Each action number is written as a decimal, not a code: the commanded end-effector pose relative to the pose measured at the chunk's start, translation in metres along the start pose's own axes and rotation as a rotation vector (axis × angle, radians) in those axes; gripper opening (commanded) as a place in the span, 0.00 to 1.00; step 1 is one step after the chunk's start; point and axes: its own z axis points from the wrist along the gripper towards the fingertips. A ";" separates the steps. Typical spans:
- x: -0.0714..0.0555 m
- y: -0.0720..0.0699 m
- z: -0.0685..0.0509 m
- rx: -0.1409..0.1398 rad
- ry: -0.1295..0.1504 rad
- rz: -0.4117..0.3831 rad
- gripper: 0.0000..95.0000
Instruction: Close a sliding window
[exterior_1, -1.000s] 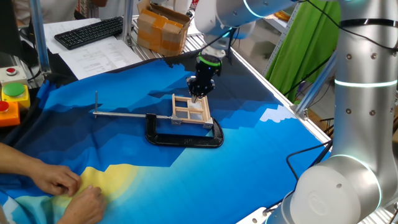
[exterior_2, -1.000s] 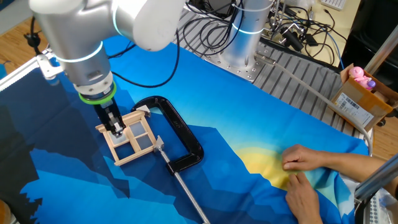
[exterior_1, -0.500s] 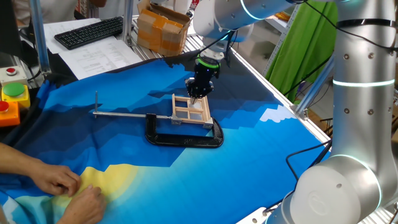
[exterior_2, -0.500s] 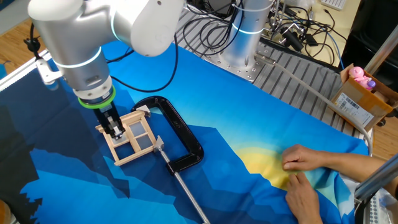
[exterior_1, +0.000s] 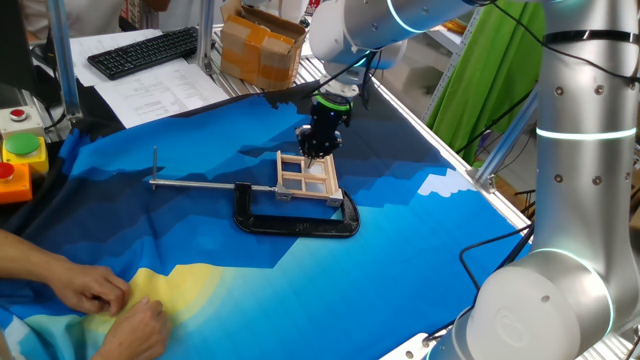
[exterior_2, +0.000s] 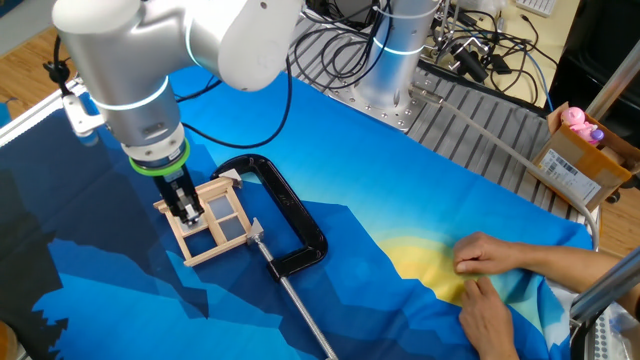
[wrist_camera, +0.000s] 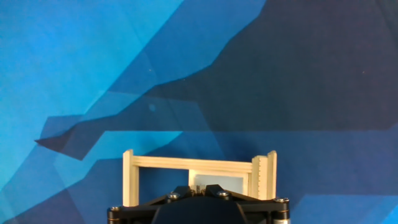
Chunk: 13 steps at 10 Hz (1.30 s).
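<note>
The robot arm (exterior_1: 575, 150) is reaching down over the table, which is lying under a blue cloth (exterior_1: 400, 230) with a yellow patch at the end far from the gripper. On that yellow patch, well apart from the gripper, a person's two hands (exterior_2: 500, 275) are resting on the cloth. A black C-clamp (exterior_2: 285, 215) with a long metal bar (exterior_1: 200, 184) is lying flat just beside the gripper, its curved body wrapping around one side of the sliding window (exterior_2: 210, 222). The sliding window is lying directly under the gripper (exterior_2: 187, 208), flat on the cloth and touching the clamp; in the other fixed view the gripper is standing at the frame's end farthest from the clamp's bar. In the hand view the pale wooden frame (wrist_camera: 199, 177) is showing just ahead of the gripper's black body (wrist_camera: 199, 208), with a pane visible between its uprights. The fingertips are pointing straight down onto the window, seemingly touching the wood, and they are closed
</note>
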 end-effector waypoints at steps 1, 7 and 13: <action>0.001 -0.001 -0.001 0.005 0.001 0.000 0.00; 0.001 -0.004 0.000 0.022 0.006 0.001 0.00; 0.002 -0.003 0.003 0.016 0.002 0.012 0.00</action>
